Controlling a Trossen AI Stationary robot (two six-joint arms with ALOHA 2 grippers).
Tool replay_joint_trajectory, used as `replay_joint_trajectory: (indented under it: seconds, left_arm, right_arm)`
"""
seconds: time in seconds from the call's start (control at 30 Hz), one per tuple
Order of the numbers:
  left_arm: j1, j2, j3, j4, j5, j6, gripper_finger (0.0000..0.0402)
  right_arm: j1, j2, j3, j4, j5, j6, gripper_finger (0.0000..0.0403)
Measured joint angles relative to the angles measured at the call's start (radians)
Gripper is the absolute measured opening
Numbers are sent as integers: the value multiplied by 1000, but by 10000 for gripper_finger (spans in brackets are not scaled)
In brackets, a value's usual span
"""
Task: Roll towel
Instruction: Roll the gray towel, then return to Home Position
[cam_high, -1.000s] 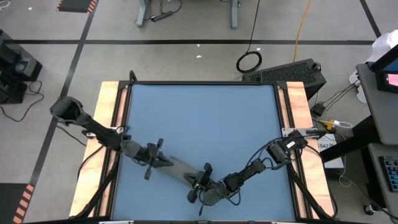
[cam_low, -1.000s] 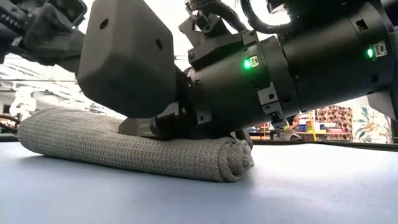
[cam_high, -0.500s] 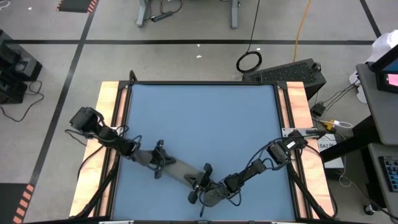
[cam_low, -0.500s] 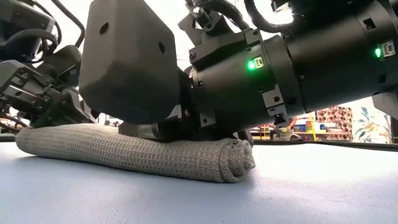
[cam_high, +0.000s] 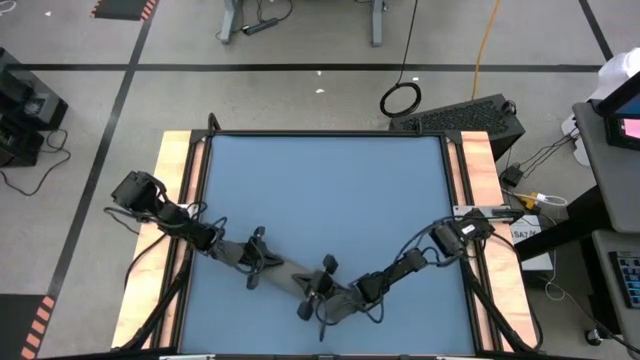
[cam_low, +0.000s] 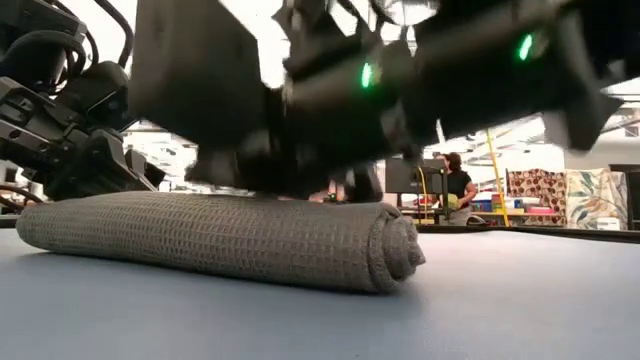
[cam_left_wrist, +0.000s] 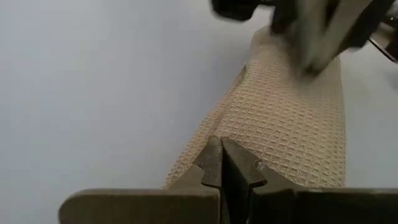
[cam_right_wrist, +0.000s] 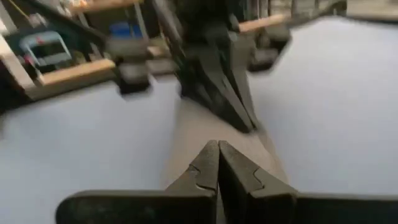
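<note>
Where both closed pincers, left (cam_left_wrist: 221, 163) and right (cam_right_wrist: 218, 163), seemingly press, the waffle-textured towel (cam_low: 215, 238) lies rolled.

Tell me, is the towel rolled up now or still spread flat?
Rolled up. The towel lies as one long roll on the blue table, and the low view shows a spiral at its end.

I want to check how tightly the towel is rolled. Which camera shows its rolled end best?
The low view: the towel lies side-on there, its spiral end facing the camera. The high view shows only a thin strip between the arms. The left wrist view shows its waffle weave from above; the right wrist view shows it blurred. Neither shows the spiral.
</note>
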Motion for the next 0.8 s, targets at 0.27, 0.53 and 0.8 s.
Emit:
replay_joint_trajectory:
  seconds: [0.27, 0.53, 0.8]
  left_arm:
    - [0, -1, 0, 26, 33, 4, 4]
    - [1, -136, 0, 40, 79, 25, 4]
    - [-5, -423, 0, -173, 81, 24, 4]
  right_arm:
    - [-10, 1, 0, -176, -36, 123, 0]
    - [25, -99, 0, -216, -47, -6, 0]
    - [48, -203, 1, -376, -108, -57, 0]
